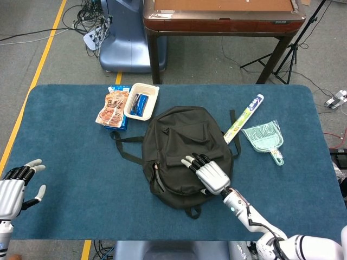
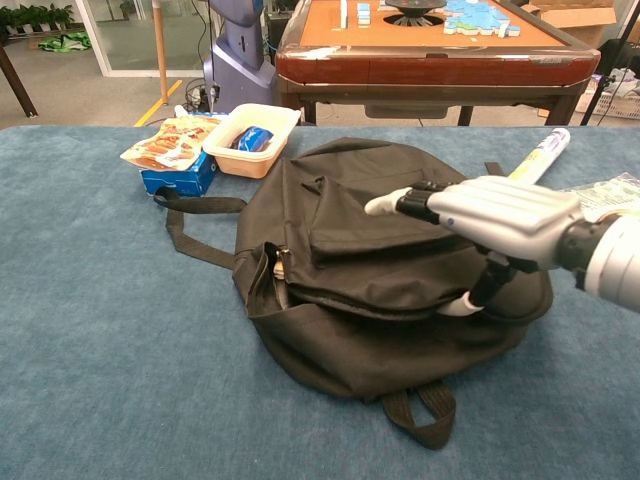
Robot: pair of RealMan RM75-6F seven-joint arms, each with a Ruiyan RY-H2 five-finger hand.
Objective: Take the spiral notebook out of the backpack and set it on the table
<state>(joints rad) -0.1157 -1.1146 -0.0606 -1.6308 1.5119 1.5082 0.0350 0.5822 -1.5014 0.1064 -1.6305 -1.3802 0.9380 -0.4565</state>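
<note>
Over backpack (image 1: 181,154) your right hand (image 1: 209,173) hovers, fingers spread, thumb at zipper seam, holding nothing; likely placed to lift flap. Zipper gapes at backpack's left side. Spiral notebook not visible, presumably inside. Left hand (image 1: 13,187) well left of backpack, spread, idle.

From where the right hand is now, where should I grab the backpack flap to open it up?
Take the loose upper flap edge along the zipper line, coming from the robot's side and lifting away. The backpack lies flat with the zipper already gaping at its left end, so that edge looks free. The right hand hovers over the flap, thumb near that seam. No notebook is visible yet.
</note>
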